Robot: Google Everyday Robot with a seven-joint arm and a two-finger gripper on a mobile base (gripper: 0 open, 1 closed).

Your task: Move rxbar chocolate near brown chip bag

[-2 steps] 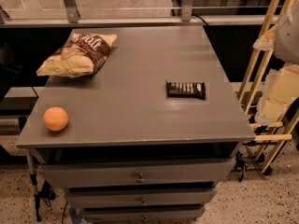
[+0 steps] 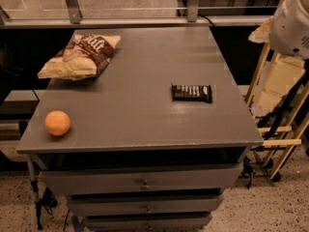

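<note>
Fig.: grey table [image 2: 135,95] w/ three drawers [image 2: 140,180] below, seen from the front and above. The rxbar chocolate [image 2: 191,92] lies flat on the right half of the top, approx. mid-depth, long side running left-right, white lettering up. The brown chip bag [image 2: 79,56] lies at the far left corner, crinkled and puffy, well apart from the bar. An orange [image 2: 58,123] sits near the front left edge, apart from both. A white rounded part of the robot arm [image 2: 291,23] shows at the upper right, off the table's right side and above a wooden frame [image 2: 277,142]. Gripper: partly in view at the upper right, open. Nothing touches the bar.
</note>
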